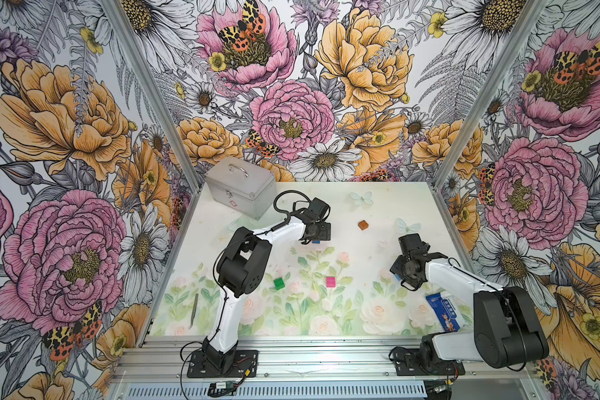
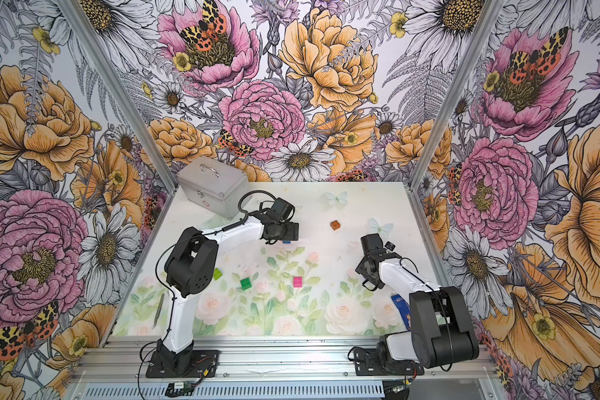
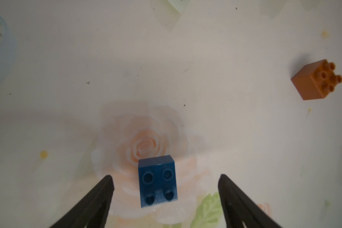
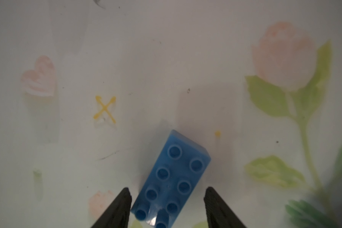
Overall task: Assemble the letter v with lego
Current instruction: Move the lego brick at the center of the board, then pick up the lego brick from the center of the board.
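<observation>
Table [image 1: 361, 258]: pale floral print.
Left gripper [image 3: 165, 176]: pointed down, apart — dark blue brick [image 3: 157, 182] between, untouched.
Right gripper [image 4: 167, 189]: pointed down, apart — your light blue brick [image 4: 172, 173] askew between.

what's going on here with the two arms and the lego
Each arm is going for a brick. The left gripper stands open around a dark blue brick on the table; the right gripper straddles a light blue brick, not yet clamped. Brown, green, pink and lime bricks lie loose, none joined.
</observation>
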Tool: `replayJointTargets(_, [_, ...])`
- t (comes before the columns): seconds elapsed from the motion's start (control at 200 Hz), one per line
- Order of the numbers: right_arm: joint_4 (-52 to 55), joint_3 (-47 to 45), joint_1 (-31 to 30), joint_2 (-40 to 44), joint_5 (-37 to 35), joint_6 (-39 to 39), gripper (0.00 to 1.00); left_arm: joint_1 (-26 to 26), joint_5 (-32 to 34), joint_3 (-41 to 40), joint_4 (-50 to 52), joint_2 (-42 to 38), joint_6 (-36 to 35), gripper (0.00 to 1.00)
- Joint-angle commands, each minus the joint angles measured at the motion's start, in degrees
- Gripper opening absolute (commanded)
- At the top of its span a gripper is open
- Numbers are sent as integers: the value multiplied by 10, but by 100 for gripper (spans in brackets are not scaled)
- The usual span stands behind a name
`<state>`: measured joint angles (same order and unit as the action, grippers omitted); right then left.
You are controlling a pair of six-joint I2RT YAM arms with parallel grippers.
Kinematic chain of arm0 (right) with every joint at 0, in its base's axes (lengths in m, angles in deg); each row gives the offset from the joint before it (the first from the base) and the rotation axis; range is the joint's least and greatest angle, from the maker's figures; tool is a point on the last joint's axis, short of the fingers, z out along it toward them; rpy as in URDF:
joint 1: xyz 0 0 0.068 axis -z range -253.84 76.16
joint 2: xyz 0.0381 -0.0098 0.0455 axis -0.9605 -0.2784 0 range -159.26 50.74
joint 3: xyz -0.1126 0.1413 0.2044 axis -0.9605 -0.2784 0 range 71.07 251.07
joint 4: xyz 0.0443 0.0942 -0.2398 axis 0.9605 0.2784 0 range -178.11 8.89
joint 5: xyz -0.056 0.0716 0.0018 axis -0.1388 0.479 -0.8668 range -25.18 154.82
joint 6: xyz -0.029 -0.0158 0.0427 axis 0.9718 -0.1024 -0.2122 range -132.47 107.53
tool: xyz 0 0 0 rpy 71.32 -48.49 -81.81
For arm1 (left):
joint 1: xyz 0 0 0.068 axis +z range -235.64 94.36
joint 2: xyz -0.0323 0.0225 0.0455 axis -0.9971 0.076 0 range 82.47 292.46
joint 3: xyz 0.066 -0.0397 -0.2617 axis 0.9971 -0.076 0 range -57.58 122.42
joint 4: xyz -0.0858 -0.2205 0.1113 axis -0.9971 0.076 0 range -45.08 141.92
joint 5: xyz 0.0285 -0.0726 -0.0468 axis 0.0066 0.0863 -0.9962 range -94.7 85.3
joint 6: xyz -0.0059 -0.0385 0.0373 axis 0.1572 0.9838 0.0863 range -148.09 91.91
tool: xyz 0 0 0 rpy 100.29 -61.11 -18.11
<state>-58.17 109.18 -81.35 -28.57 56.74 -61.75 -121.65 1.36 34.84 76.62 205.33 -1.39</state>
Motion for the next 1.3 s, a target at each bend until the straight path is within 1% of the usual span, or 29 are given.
replayJointTargets(0.0, [-30, 9, 3, -10, 11, -7, 61, -7, 27, 19, 18, 14, 23, 84])
replayJointTargets(0.105, [-32, 17, 3, -21, 14, -2, 60, -6, 30, 29, 22, 26, 22, 82])
replayJointTargets(0.17, [-32, 21, 4, -28, 18, 2, 59, -6, 33, 38, 30, 34, 19, 77])
replayJointTargets(0.245, [-32, 24, 3, -31, 19, 6, 55, -7, 39, 45, 38, 42, 17, 72])
replayJointTargets(0.325, [-32, 27, 2, -37, 29, 20, 49, -7, 43, 48, 45, 48, 14, 71])
replayJointTargets(0.43, [-30, 52, -6, -62, 65, 67, 41, -6, 49, 55, 52, 58, 11, 70])
replayJointTargets(0.46, [-28, 61, -9, -71, 76, 79, 37, -5, 49, 58, 55, 61, 11, 69])
replayJointTargets(0.52, [-15, 78, -16, -90, 83, 98, 32, -5, 45, 67, 60, 69, 9, 64])
replayJointTargets(0.595, [-8, 92, -29, -106, 90, 119, 30, -7, 41, 74, 63, 74, 10, 59])
replayJointTargets(0.695, [-7, 111, -56, -119, 107, 149, 27, -15, 43, 72, 73, 69, 10, 47])
replayJointTargets(0.78, [6, 137, -89, -135, 109, 178, 25, -20, 46, 52, 81, 51, 22, 41])
replayJointTargets(0.825, [15, 152, -106, -147, 108, 196, 24, -22, 48, 36, 82, 36, 30, 36])
replayJointTargets(0.89, [28, 173, -127, -161, 109, 217, 23, -24, 50, 8, 83, 14, 42, 32])
replayJointTargets(1.006, [43, 196, -150, -184, 113, 237, 21, -31, 53, -44, 84, -23, 69, 31])
replayJointTargets(1.131, [51, 209, -171, -197, 114, 250, 21, -45, 48, -87, 84, -54, 92, 31])
replayJointTargets(1.296, [67, 217, -188, -205, 84, 252, 20, -63, 52, -118, 83, -81, 105, 35])
